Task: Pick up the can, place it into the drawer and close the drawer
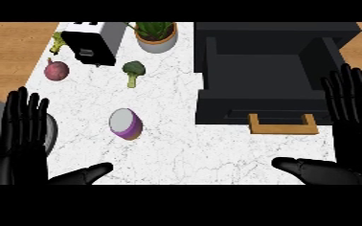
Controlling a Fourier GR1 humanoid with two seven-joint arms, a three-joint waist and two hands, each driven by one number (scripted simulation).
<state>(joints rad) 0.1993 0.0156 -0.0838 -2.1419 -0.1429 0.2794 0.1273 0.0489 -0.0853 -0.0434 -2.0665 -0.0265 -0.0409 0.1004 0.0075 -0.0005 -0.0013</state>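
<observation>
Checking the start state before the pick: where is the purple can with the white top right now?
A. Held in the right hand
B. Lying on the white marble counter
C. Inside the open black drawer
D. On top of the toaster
B: the purple can with the white top lies on the white marble counter, left of the open black drawer, with neither hand touching it.

Counter (pixel 212 153), centre of frame: white marble look w/ fine grey veins, smooth. Wood-grain surface is seen at upper left. Drawer (pixel 265 72), upper right: matt black, plain; its handle (pixel 283 124) looks like light wood. Can (pixel 126 123), centre left: purple side, pale smooth top. Toaster (pixel 92 42), upper left: white & black, smooth. Hands (left (pixel 25 134), right (pixel 343 105)) are seen as glossy black.
</observation>
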